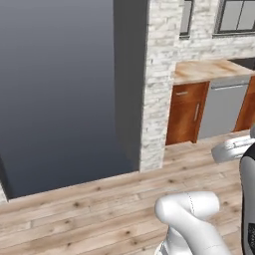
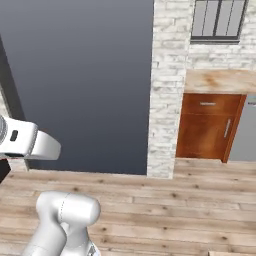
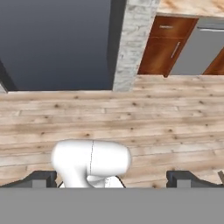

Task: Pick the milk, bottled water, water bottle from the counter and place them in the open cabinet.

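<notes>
Presently the tool (image 3: 111,179) hangs wide open and empty over plank floor (image 3: 166,118), facing low cupboards (image 3: 164,46).

Flat, even rendered light, soft and slightly blurry throughout.
The grey wall (image 1: 60,89) shades darker downward; faint shadow edges the brick pillar (image 1: 158,84); no glare.
</notes>
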### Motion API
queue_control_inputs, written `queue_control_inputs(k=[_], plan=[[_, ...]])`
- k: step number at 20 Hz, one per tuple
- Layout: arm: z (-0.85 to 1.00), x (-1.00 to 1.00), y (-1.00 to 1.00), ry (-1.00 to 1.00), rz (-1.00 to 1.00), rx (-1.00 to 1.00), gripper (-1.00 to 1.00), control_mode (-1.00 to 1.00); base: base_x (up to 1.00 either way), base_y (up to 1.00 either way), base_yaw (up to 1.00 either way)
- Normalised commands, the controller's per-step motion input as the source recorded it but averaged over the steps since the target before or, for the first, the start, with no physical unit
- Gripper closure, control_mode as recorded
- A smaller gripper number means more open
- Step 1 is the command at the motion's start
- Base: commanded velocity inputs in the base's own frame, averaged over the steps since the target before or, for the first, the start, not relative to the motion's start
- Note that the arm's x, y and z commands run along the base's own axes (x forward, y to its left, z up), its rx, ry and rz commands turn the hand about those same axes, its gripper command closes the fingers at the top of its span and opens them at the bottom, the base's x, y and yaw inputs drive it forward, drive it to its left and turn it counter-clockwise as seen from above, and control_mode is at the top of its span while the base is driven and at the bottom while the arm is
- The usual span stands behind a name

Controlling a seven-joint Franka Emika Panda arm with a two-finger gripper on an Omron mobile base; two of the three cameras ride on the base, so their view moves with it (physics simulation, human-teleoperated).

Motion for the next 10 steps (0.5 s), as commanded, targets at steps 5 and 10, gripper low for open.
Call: queue_control_inputs(k=[5,10], plan=[[0.00,0.00,0.00,0.00,0.00,0.00,-1.00,1.00,0.00,-0.39,-0.42],[0.00,0.00,0.00,0.00,0.00,0.00,-1.00,1.00,0.00,-0.47,-0.43]])
